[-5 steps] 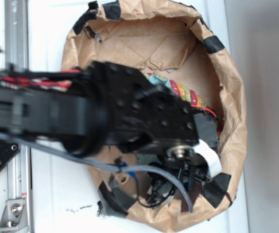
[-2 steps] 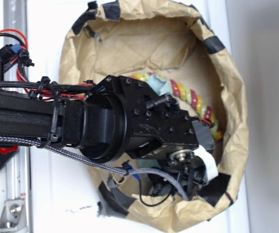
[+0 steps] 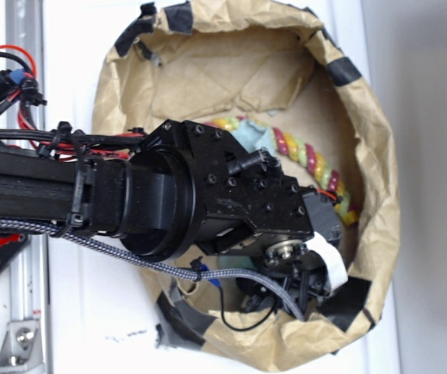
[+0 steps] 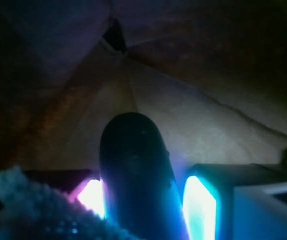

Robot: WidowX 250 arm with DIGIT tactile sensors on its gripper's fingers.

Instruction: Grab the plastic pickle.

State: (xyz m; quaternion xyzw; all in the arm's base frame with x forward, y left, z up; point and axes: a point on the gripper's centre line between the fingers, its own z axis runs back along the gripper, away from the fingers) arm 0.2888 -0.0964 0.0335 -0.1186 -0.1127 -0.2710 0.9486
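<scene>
Since the pickle (image 4: 136,175) lies between the spread fingers (image 4: 199,205) of the gripper (image 4: 146,202) inside the paper bag (image 3: 371,140), closing should be slow and centred, avoiding the cloth (image 4: 28,210).

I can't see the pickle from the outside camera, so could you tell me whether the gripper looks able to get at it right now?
Probably yes. In the wrist view the plastic pickle already lies between the two lit fingers of the gripper, with nothing between them. A frayed cloth sits beside the other finger but does not look to be blocking.
</scene>
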